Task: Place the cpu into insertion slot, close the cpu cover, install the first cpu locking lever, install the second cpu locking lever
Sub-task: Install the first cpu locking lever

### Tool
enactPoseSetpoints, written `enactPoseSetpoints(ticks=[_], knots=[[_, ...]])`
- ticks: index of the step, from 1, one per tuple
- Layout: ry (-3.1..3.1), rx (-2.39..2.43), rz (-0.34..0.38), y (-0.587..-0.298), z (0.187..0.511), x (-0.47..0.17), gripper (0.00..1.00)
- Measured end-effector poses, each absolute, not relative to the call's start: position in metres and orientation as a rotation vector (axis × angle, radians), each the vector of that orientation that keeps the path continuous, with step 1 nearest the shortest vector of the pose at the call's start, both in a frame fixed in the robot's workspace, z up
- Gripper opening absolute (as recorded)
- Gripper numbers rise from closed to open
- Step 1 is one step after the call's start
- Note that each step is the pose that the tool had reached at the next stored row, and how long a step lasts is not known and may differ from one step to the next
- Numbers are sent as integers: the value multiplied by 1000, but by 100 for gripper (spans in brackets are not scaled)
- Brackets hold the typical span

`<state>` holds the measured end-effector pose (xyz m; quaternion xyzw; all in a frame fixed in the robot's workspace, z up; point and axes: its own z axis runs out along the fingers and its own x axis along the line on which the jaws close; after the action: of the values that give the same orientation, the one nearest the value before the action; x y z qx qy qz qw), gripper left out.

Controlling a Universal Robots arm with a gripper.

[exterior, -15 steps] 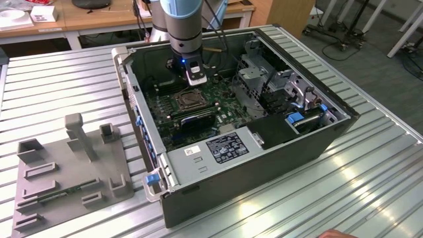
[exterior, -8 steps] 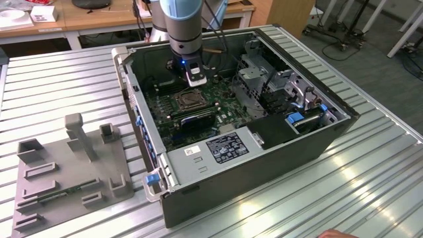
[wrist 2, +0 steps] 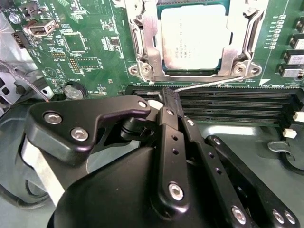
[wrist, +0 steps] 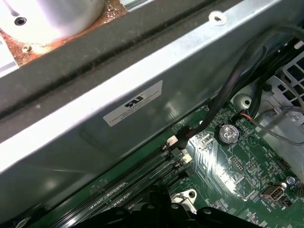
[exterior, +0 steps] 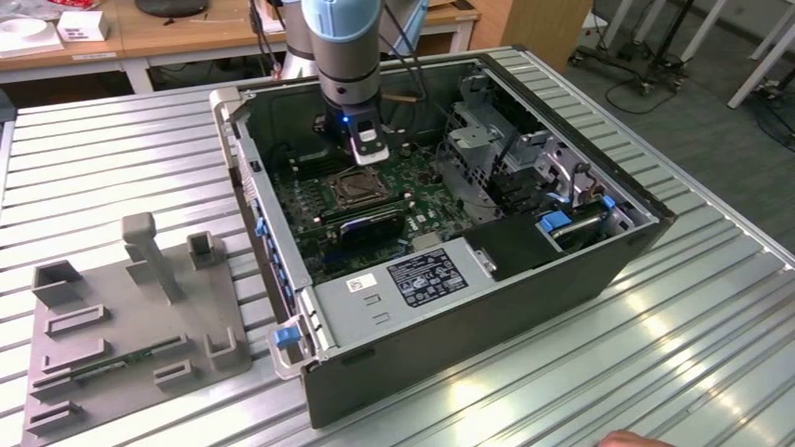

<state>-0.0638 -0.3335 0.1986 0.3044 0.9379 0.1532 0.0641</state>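
In the second wrist view the cpu lies flat in the insertion slot, its silvery top showing. The cpu cover, a silvery frame, is down around it. A thin wire locking lever runs along the cover's edge beside the memory slots. My gripper is shut, and its black fingertips meet that lever's free end; whether they pinch it I cannot tell. In the exterior view the gripper hangs inside the open computer case just behind the insertion slot.
The case wall stands close behind the gripper, with a coin battery nearby. A grey drive cage rises at the exterior view's right of the board and a power supply in front. A grey fixture plate lies on the slatted table.
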Motion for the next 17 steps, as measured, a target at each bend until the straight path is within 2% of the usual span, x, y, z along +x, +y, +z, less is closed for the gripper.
enactPoseSetpoints(ticks=[17], knots=[[2832,917,441,-338,197,-61,11]])
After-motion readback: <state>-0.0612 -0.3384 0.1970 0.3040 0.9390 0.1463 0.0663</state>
